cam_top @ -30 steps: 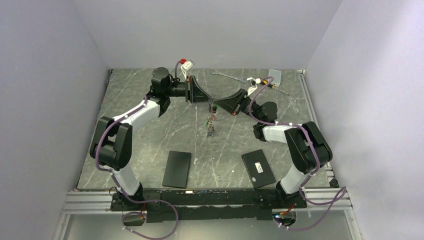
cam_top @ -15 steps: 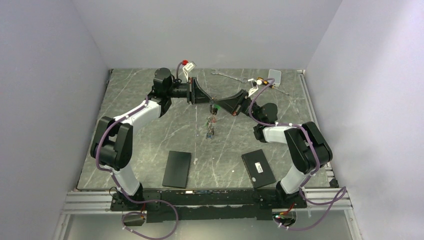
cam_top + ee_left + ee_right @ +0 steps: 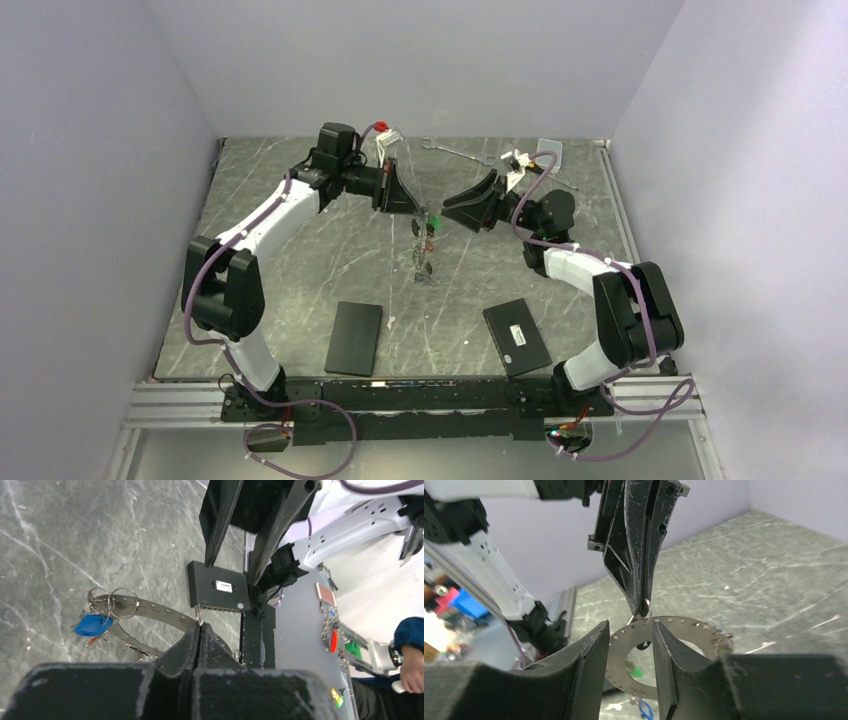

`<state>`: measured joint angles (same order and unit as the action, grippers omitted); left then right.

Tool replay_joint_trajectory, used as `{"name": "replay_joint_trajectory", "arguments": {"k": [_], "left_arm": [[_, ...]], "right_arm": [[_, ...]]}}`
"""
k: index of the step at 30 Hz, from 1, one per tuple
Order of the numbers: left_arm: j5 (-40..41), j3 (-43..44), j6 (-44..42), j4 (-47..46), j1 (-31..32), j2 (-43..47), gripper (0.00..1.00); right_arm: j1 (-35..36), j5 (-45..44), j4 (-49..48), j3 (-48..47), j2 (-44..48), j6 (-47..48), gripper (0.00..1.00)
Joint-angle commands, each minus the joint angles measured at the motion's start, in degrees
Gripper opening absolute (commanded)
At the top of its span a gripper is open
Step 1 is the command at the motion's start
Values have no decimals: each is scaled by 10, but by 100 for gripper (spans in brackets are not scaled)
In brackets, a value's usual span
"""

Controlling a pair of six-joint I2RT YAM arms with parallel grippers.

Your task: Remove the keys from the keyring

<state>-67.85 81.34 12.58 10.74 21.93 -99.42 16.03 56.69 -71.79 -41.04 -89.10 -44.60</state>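
- Both arms have shifted in the last second. The right arm has swung its elbow outward, and the right tool [image 3: 452, 210] now sits a little apart from the left tool [image 3: 408, 200] instead of tip to tip with it.
- The left tool is fully closed. Its tips pinch a small wire loop [image 3: 198, 615] threaded through the keyring [image 3: 684, 625].
- The keyring is a flat perforated band. It hangs in the air between the two tools, above the middle of the table [image 3: 300, 270].
- The keys [image 3: 422, 262] dangle below it in a string. My left wrist view shows a blue tag [image 3: 92, 624] at the far side.
- The right tool is parted with nothing gripped. The near part of the band shows in the gap between its fingers, but I cannot tell whether either finger touches it.
- I judge the step in hand to be the right tool taking the band so the loop can be worked off.
- To do it well, I would close on the flat faces of the band, just beside the pinched loop, and clear of the other loops.
- I would hold the left grip steady until the right one is firm, or the whole bunch could drop.
- I would then wind the loop off slowly along its own coil rather than pull it straight.
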Motion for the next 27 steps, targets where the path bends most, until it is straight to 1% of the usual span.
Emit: {"name": "replay_joint_trajectory", "arguments": {"k": [1,4,5,7,9,14,17,19,27], "left_arm": [[13,72,-206,200,4,11,0],[20,110,-298,289,14,5,0],[24,120,-317,308,18,3,0],[35,128,-327,319,23,2,0],[42,136,-348,336,29,-2,0],[56,160,-386,374,49,-10,0],[54,166,-394,383,55,-11,0],[52,169,-401,389,59,-12,0],[47,181,-424,413,75,-17,0]], "right_arm": [[-14,123,197,-61,45,181,42],[-14,152,373,-115,51,296,44],[-14,152,443,-138,50,347,45],[-10,151,592,-190,48,446,45],[-3,146,680,-224,48,513,46],[8,155,734,-254,42,543,46],[20,153,795,-270,39,594,44],[27,152,817,-274,37,617,43],[40,144,836,-282,26,635,39]]}}
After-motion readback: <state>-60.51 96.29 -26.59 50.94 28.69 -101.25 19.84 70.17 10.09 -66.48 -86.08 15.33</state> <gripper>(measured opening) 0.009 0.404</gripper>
